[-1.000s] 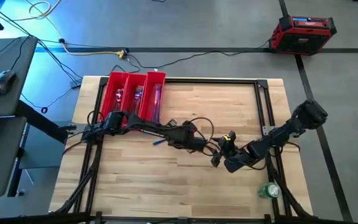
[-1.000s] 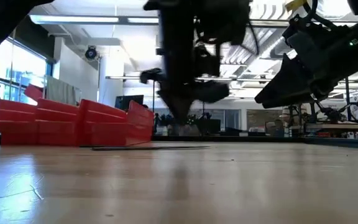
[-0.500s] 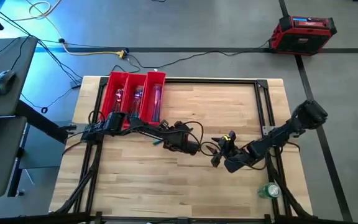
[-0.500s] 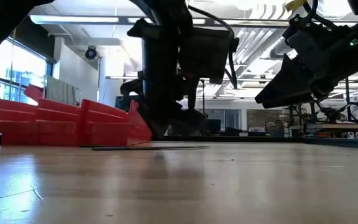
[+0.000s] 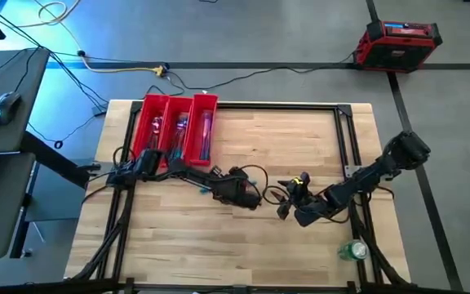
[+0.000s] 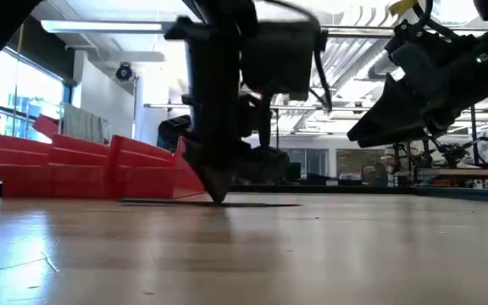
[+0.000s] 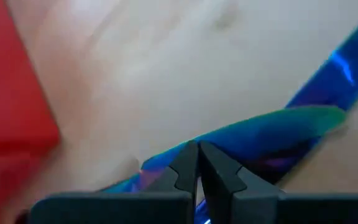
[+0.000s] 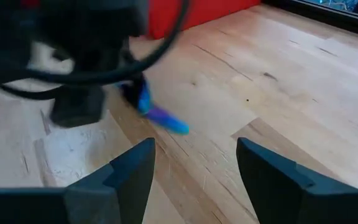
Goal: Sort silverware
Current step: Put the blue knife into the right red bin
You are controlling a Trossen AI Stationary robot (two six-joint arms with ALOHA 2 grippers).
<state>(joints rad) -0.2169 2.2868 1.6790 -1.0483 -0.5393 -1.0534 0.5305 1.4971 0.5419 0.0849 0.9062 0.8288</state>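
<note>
red tray (image 5: 170, 122), iridescent blue-teal silverware (image 7: 272, 127), pale wood table (image 5: 284, 139)

Overhead shot is evenly lit and pretty crisp, with a cool blue glow spilling over the floor (image 5: 55, 49) at the upper left. Low camera is shooting into bright ceiling lights (image 6: 117, 27) and big windows (image 6: 7, 93), so both arms go nearly black against them, and the nearest stretch of table (image 6: 244, 263) is soft. Left wrist cam is badly smeared and out of focus. Right wrist cam's fuzzy too, with soft shadows on the wood.
</note>
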